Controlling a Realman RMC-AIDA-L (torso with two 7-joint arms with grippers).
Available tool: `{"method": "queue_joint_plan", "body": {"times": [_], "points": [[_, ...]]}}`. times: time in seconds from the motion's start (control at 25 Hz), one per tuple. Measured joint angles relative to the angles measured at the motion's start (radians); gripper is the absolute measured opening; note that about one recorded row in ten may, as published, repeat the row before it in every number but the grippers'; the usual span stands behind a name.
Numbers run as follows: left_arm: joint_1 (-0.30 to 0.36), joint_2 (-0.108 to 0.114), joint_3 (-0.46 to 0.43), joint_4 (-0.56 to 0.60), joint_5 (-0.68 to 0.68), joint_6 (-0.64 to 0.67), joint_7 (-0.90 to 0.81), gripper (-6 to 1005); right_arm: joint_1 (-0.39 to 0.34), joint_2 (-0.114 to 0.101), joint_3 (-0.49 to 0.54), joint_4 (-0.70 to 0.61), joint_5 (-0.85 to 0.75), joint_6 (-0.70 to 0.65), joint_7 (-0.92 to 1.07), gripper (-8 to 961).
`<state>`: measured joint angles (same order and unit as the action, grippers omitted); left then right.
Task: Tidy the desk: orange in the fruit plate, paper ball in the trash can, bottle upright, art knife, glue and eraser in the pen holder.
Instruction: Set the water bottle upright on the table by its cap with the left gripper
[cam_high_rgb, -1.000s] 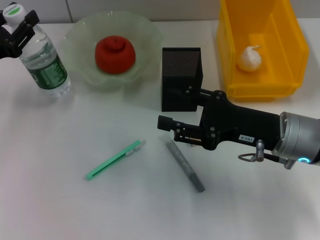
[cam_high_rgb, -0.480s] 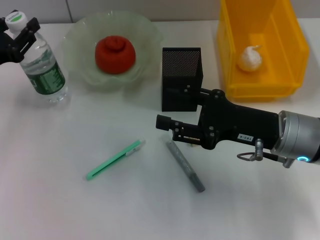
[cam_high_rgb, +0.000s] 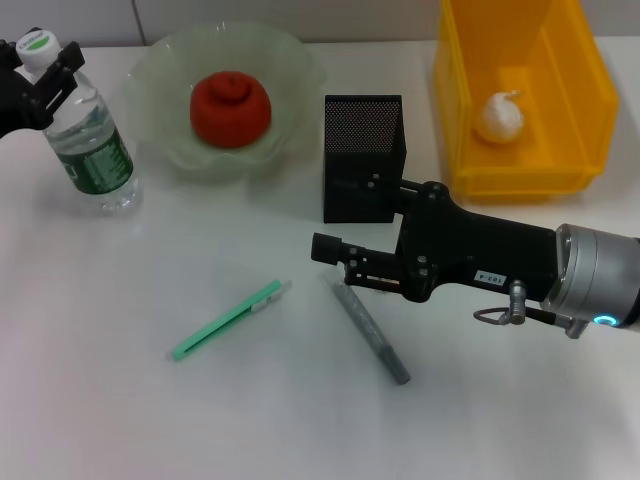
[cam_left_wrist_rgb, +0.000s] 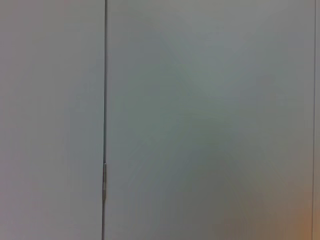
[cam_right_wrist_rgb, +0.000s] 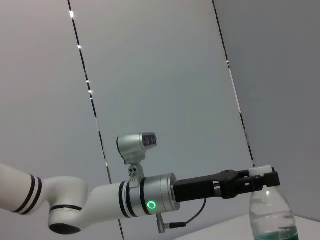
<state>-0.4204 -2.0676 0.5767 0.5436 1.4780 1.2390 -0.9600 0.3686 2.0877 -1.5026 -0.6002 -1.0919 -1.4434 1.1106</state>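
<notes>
Left gripper (cam_high_rgb: 40, 62) pinches the cap of the bottle (cam_high_rgb: 88, 140), far left, nearly upright; light, slick plastic (best held at the neck). Right gripper (cam_high_rgb: 340, 270), jaws open and empty, hovers over the grey art knife (cam_high_rgb: 370, 331) mid-desk

Bright even overhead light; soft faint shadows; left wrist view featureless.
</notes>
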Motion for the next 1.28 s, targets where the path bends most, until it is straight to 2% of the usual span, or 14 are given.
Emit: {"method": "queue_joint_plan", "body": {"times": [1.28], "points": [[-0.006,0.003,0.037,-0.018,0.0,-0.013,0.017,616,0.002,0.0,0.007,0.0,0.0,0.0,0.002,693]]}}
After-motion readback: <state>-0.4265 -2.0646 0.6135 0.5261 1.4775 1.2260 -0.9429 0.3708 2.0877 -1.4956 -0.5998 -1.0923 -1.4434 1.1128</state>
